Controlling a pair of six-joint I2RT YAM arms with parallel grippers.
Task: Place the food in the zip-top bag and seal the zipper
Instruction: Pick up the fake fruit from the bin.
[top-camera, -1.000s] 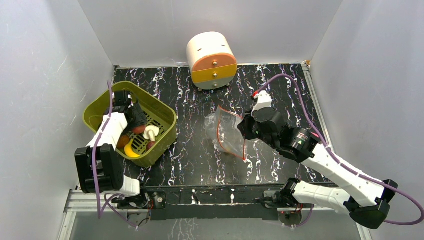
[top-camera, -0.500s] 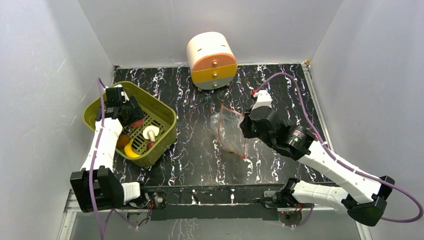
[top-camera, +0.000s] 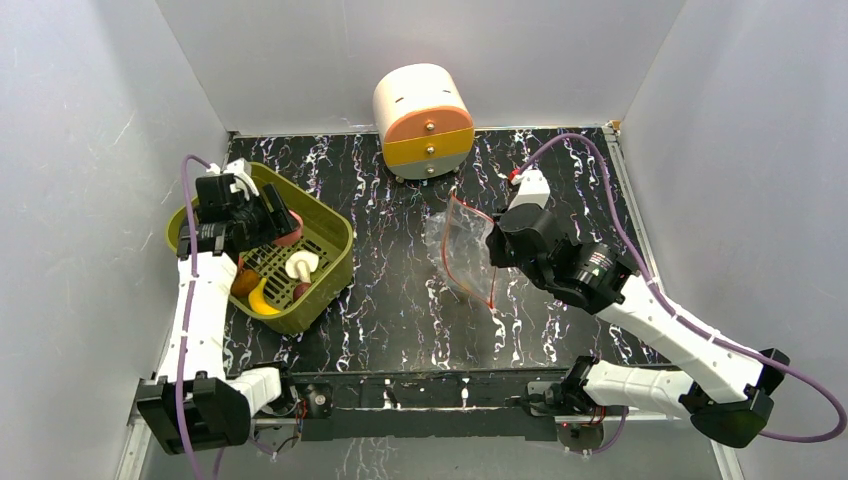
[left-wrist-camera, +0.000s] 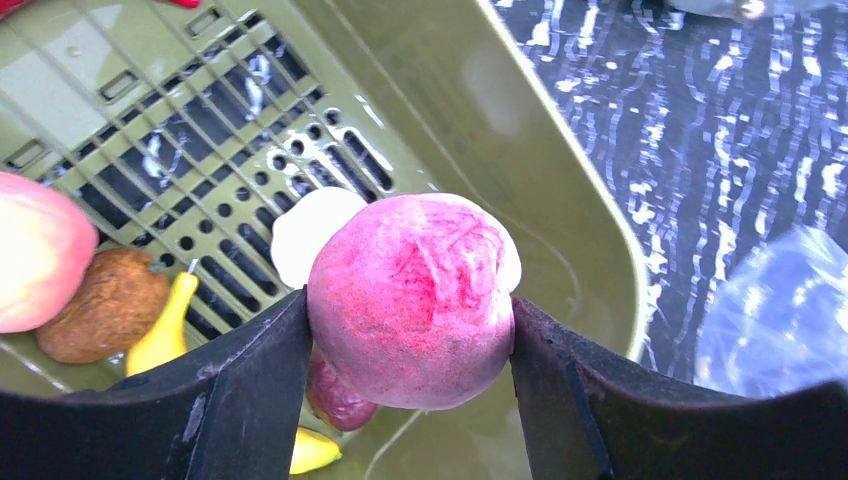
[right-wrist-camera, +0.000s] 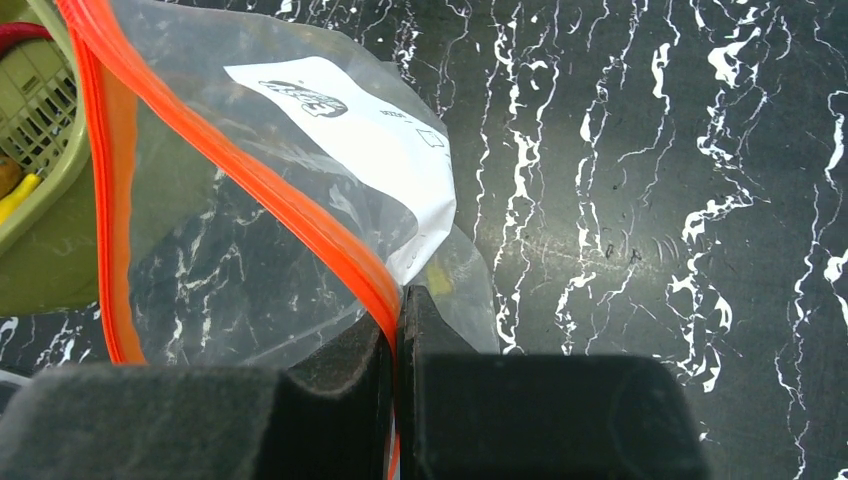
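— Black marbled table (top-camera: 400, 310) under us, grey walls (top-camera: 300, 60) round it. Where's the food (top-camera: 265, 298)?
— Mostly in the basket (top-camera: 335, 235), far left.
— And the bag (top-camera: 462, 250)?
— Mid-table, held up by our right gripper (right-wrist-camera: 397, 330). It's pinched tight on the zipper (right-wrist-camera: 300, 222) so the mouth faces the basket, we judge.
— Left gripper (left-wrist-camera: 408, 335)?
— Clamped on a pink fruit (left-wrist-camera: 410, 295) above the basket, ready for carrying right.

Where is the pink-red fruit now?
The pink-red fruit sits clamped in the left gripper, above the olive-green basket, left side of the top view.
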